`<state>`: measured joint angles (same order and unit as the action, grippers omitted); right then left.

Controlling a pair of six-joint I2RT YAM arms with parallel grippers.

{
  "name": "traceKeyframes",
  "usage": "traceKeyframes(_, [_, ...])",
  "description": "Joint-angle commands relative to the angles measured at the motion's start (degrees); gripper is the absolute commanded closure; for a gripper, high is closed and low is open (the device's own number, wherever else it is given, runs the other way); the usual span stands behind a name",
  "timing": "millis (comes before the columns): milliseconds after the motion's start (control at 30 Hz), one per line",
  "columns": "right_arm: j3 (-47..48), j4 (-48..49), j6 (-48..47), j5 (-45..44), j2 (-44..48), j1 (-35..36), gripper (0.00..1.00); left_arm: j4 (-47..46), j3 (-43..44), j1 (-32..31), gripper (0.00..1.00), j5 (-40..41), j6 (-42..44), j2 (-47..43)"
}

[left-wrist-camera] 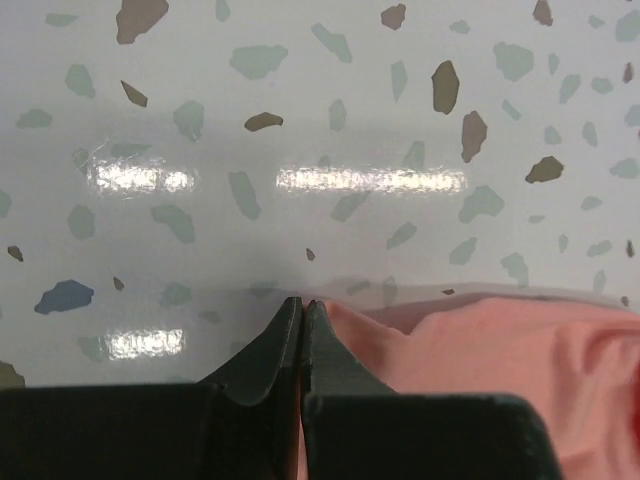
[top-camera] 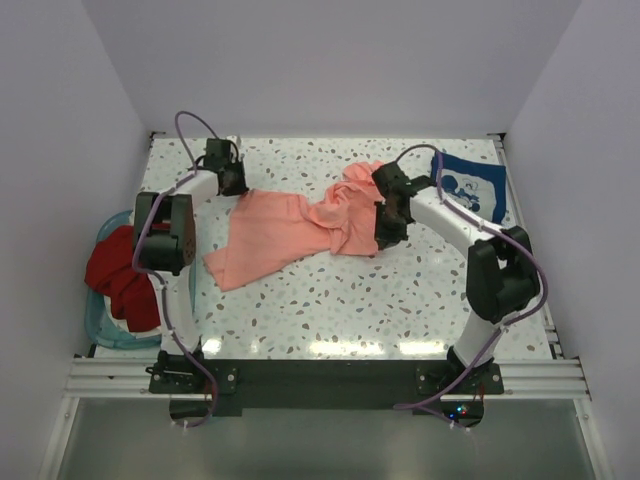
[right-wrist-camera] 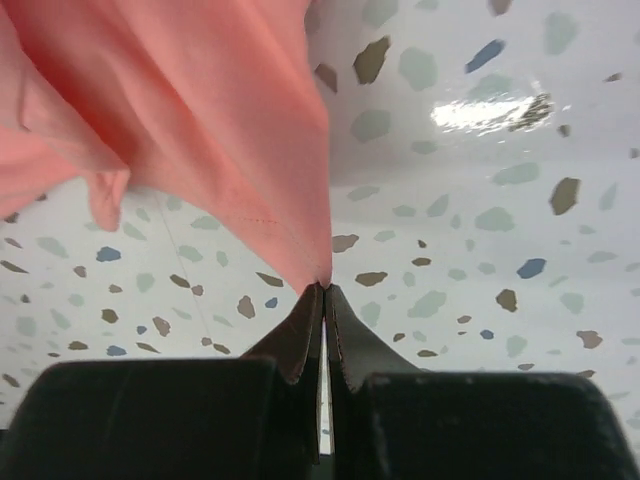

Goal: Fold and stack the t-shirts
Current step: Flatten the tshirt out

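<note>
Salmon-pink t-shirt lies crumpled across the middle of the table in the top view. The left gripper sits at its far-left corner. The right gripper sits at its right side, where the cloth is bunched. Gripping 2 separated points should let the cloth be pulled flat before folding. The navy t-shirt lies at the far right, well apart from the work area. The dark red t-shirt waits in the teal basket beside the table's left edge.

Left wrist view: the left gripper is clenched low at the tabletop and appears to catch only the edge of the salmon-pink t-shirt.

Right wrist view: the right gripper is clenched on a fold of the salmon-pink t-shirt, holding it raised above the table. Judgement: this is the spreading step, and no fold has been made yet.
</note>
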<state>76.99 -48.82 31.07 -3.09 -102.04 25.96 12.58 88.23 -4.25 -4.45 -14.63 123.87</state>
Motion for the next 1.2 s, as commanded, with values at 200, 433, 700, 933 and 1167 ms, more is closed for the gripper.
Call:
traceKeyframes(200, [16.6, -7.0, -1.9, -0.9, 11.1, -9.7, 1.00, -7.0, 1.2, 0.2, 1.00, 1.8, -10.4, -22.3])
traceKeyframes(433, [37.9, -10.9, -4.0, -10.2, 15.6, -10.9, 1.00, -11.7, -4.4, 0.2, 1.00, 8.9, -15.1, -40.8])
traceKeyframes(700, [39.0, 4.0, -6.9, -20.7, 32.6, -10.9, 1.00, -15.7, -10.1, 0.2, 1.00, 18.0, -16.2, -63.1])
traceKeyframes(933, [49.3, 8.4, -13.6, -26.3, 34.1, -10.9, 1.00, -15.0, -8.2, 0.2, 1.00, 22.1, -13.8, -71.7])
traceKeyframes(1167, [51.2, 11.8, -16.4, -25.4, 27.7, -10.9, 1.00, -12.8, -5.3, 0.2, 1.00, 15.8, -14.5, -63.6])
